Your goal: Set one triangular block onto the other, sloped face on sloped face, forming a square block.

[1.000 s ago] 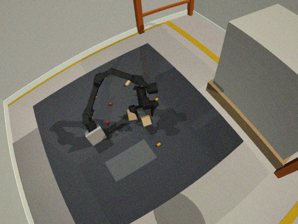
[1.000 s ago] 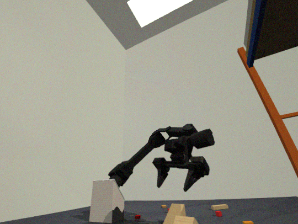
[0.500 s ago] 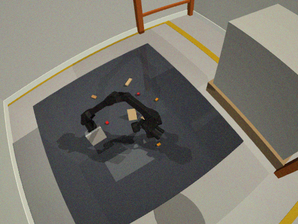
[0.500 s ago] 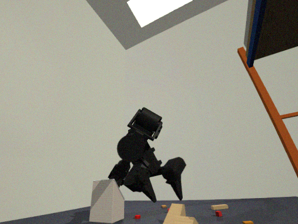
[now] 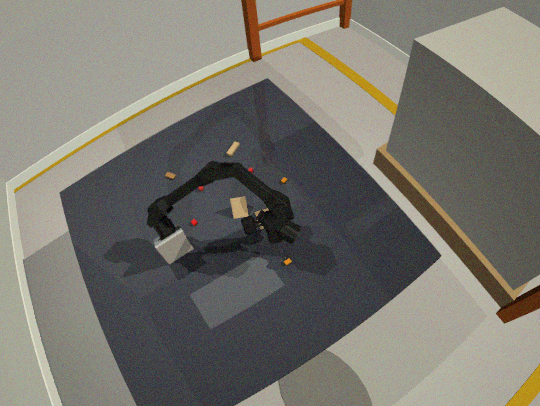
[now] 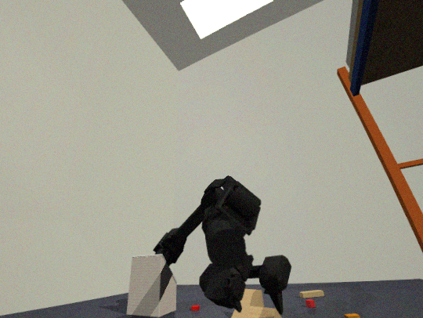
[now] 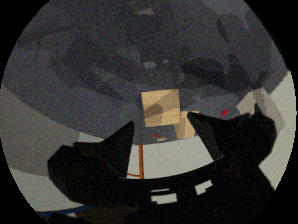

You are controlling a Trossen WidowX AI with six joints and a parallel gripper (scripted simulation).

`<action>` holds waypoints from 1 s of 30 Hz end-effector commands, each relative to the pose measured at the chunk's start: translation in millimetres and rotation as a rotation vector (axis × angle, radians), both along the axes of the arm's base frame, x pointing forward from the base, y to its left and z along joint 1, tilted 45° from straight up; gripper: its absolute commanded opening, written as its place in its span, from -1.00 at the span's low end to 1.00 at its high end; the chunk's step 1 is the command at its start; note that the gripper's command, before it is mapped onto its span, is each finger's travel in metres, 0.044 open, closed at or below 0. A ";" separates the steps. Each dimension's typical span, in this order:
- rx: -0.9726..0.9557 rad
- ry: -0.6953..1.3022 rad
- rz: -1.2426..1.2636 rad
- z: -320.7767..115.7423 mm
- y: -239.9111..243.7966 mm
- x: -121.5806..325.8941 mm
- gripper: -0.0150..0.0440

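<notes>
Gripper (image 6: pixel 256 303) wide open, empty, fingers low astride tan blocks (image 6: pixel 254 303) at frame bottom. Risked clipping upper block while lifting clear, spoiling alignment.

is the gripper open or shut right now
Open. The gripper has its fingers spread wide to either side of the tan block, and nothing is held between them.

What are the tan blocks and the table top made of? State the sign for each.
Tan blocks: probably unfinished wood, judging by the pale matte faces with no shine. Table top: dark slate-grey and flat matte, perhaps a mat or painted board; the material cannot be told.
</notes>
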State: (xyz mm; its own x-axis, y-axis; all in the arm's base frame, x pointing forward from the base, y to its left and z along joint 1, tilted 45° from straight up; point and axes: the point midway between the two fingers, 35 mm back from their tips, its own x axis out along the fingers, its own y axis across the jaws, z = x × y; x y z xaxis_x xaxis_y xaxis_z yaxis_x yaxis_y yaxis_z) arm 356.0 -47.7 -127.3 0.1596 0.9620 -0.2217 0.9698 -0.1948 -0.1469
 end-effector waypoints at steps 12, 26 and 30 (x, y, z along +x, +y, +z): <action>0.025 0.035 0.026 -6.6 32.7 2.6 0.73; 0.023 0.033 0.024 -4.4 30.5 3.0 -0.11; 0.010 0.025 0.017 7.7 18.2 4.8 -0.47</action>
State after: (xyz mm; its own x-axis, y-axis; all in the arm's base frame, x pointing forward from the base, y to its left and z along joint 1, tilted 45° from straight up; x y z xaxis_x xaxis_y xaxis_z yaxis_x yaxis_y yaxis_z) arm 358.0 -19.7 -129.0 0.1259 0.9703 -0.2065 0.9676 -0.1660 -0.1903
